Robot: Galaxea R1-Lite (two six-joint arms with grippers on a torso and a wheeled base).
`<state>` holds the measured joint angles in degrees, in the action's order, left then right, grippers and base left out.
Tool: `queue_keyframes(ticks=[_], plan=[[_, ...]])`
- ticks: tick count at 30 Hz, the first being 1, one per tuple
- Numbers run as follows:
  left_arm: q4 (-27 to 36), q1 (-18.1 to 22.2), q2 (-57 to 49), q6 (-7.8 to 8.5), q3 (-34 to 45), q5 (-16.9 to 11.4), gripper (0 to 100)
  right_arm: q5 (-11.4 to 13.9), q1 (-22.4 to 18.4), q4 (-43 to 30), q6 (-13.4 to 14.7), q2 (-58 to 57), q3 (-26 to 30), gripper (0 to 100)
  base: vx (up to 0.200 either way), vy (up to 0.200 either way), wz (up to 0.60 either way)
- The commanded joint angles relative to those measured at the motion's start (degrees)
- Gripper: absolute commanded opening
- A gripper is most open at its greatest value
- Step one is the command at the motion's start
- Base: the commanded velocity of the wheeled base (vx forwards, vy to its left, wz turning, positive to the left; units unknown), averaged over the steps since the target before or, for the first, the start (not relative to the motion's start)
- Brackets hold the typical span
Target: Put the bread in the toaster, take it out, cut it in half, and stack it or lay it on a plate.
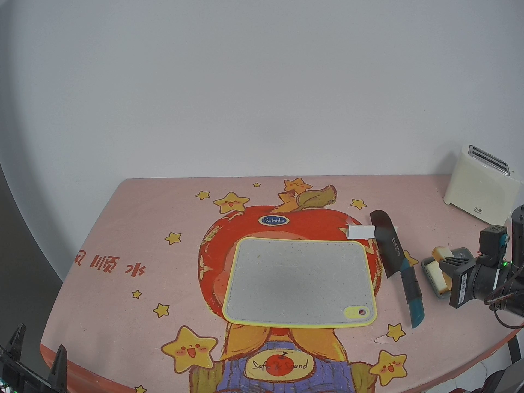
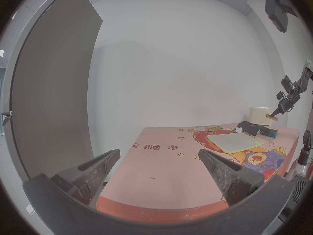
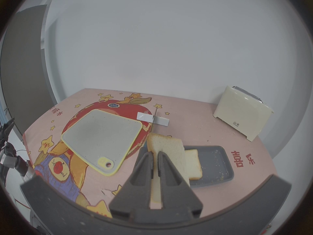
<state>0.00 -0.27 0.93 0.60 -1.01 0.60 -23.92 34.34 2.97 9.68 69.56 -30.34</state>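
My right gripper (image 3: pixel 155 154) is shut on a slice of white bread (image 3: pixel 166 150), held on edge just above a grey tray (image 3: pixel 218 167) at the table's right side. A second slice (image 3: pixel 193 164) lies in that tray. In the head view the gripper (image 1: pixel 445 266) and the bread (image 1: pixel 441 253) sit right of the knife (image 1: pixel 396 257). The cream toaster (image 1: pixel 483 184) stands at the far right corner, slots up. A grey cutting board (image 1: pixel 300 282) with a yellow rim lies in the middle. My left gripper (image 2: pixel 159 155) hangs open off the near left corner.
A small white paper strip (image 1: pixel 361 231) lies beside the knife's blade, by the board's far right corner. The pink printed table (image 1: pixel 136 236) is bare on its left half. A wall stands close behind the table.
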Motion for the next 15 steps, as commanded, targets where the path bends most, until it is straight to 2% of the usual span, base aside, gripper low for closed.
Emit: queue_keyframes(ticks=[1, 4, 10, 15], plan=[[-0.09, 0.0, -0.57, 0.02, 0.92, 0.02, 100, 0.01, 0.02, 0.01, -0.01, 0.49, 0.11, 0, 0.0, 0.0, 0.0], [-0.09, 0.0, -0.57, 0.02, 0.92, 0.02, 100, 0.01, 0.02, 0.45, 0.08, 1.02, 0.28, 0, 0.0, 0.0, 0.0], [0.0, 0.0, -0.57, -0.07, 0.92, 0.02, 100, -0.08, -0.06, 0.72, 0.25, 1.98, 0.11, 0, 0.0, -0.2, 0.0], [0.0, 0.0, -0.57, 0.02, 0.92, 0.02, 100, -0.08, -0.06, 0.8, 0.34, 3.21, 0.2, 0, 0.0, 0.0, 0.0]])
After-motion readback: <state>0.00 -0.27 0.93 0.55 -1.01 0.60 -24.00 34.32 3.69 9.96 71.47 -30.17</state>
